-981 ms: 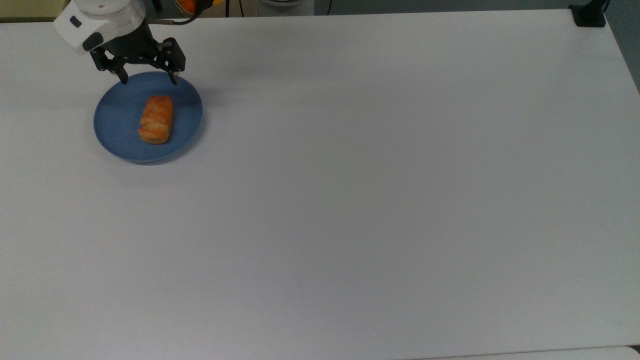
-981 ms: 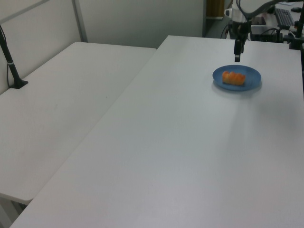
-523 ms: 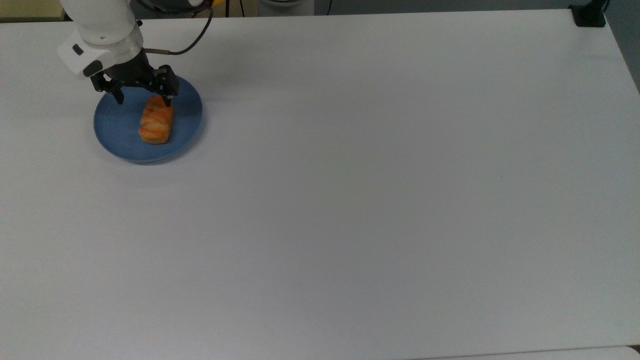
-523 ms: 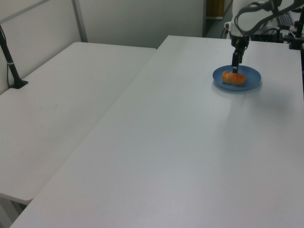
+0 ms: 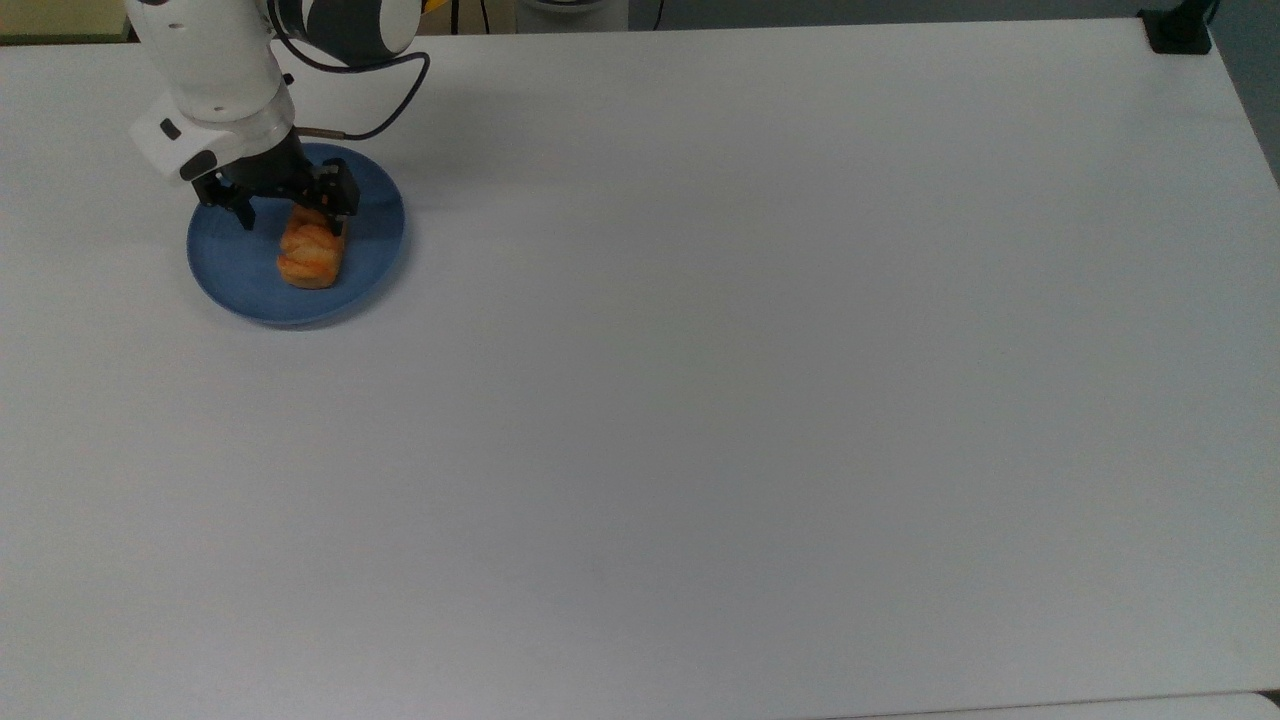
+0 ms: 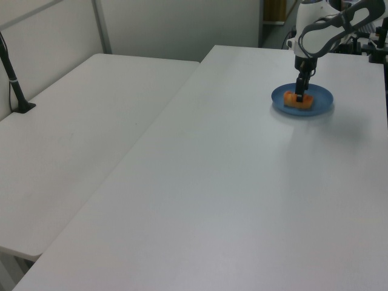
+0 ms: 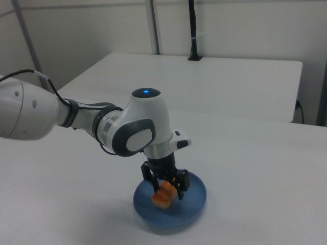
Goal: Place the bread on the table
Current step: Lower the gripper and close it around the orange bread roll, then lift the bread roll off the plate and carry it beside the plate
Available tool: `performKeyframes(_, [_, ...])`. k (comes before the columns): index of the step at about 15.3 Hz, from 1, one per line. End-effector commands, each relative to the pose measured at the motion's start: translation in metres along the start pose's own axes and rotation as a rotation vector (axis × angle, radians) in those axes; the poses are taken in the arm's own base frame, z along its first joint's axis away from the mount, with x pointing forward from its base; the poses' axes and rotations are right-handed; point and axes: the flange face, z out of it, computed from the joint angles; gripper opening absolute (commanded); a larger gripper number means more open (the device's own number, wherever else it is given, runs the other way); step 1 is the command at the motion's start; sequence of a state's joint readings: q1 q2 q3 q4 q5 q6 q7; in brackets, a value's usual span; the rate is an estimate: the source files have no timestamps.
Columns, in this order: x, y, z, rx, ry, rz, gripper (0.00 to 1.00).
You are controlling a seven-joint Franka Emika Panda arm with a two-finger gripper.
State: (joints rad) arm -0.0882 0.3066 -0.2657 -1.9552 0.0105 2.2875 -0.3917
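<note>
Top view shows our tool [image 5: 292,214] open around the far end of the bread [image 5: 311,250] on the blue plate [image 5: 235,275], gripping nothing yet, so an end-only pinch might drop it before the desk [image 5: 760,380].

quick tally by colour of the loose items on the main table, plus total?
Orange: 1, the bread
Blue: 1, the plate it lies on
Total: 2

The open gripper is down around the bread's far end; the rest of the table is white.
</note>
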Motion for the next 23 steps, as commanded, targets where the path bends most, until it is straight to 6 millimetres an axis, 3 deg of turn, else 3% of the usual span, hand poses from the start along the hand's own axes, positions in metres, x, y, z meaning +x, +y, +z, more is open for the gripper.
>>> performKeyframes(1, [-0.004,-0.003,0.002,-0.001,0.016,0.001,0.53])
performKeyframes(3, [-0.004,-0.005,0.001,0.003,0.015,0.004,0.48])
performKeyframes(6, [-0.001,-0.008,-0.006,0.025,0.033,0.018,0.29])
performKeyframes(9, [0.001,-0.005,-0.017,0.022,0.053,0.015,0.29])
performKeyframes(15, [0.016,0.013,-0.061,0.008,0.103,0.026,0.29])
performKeyframes(19, [0.038,0.03,-0.1,0.032,0.22,0.06,0.3])
performKeyframes(23, [0.066,0.044,-0.112,0.071,0.314,0.071,0.31])
